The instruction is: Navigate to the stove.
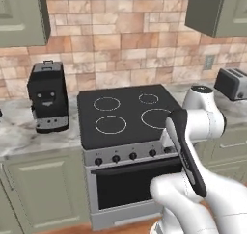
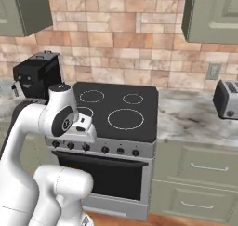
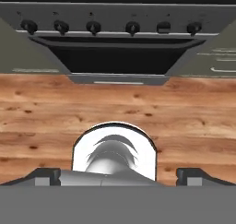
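The stove (image 1: 126,113) stands straight ahead, a silver range with a flat black cooktop, four white burner rings, a row of black knobs and a dark oven window. In the right base view the stove (image 2: 119,112) sits just left of centre, partly behind my folded white arm. The hand view looks down and forward at the stove (image 3: 117,32) front, showing its knobs and oven window above a wooden floor. My gripper (image 3: 122,176) is open, its two dark fingertips (image 3: 46,175) far apart with nothing between them.
A boxy black coffee machine (image 1: 47,97) (image 2: 36,74) stands on the marble counter (image 1: 24,132) left of the stove. A silver toaster (image 1: 232,83) (image 2: 226,98) sits on the counter to the right. Green cabinets (image 2: 200,174) flank the range. Wooden floor (image 3: 184,112) lies before it.
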Available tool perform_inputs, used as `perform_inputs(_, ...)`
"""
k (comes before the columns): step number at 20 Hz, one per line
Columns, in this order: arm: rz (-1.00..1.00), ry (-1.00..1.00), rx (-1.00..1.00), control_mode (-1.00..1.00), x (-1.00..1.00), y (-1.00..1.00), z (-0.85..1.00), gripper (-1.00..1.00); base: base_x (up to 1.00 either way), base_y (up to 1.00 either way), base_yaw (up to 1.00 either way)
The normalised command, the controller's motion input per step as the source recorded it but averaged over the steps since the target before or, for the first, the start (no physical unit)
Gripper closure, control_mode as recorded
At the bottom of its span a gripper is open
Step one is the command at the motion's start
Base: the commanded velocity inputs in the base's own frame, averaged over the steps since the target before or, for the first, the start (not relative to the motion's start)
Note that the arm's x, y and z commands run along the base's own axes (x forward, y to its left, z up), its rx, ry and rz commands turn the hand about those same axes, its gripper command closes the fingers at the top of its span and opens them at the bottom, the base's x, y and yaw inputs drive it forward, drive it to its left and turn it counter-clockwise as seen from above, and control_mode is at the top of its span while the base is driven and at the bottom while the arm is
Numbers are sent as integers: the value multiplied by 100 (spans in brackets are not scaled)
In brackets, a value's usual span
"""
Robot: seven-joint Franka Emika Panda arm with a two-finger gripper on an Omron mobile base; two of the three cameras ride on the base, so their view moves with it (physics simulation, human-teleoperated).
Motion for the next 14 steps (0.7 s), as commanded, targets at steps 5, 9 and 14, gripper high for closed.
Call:
perform_inputs(5, 0, 0, 0, 100, 0, 0, 0, -100, 71, 30, -7)
perform_inputs(9, 0, 0, 0, 100, 0, 0, 0, -100, 50, 16, -1)
perform_inputs(14, 0, 0, 0, 100, 0, 0, 0, -100, 46, 3, 0)
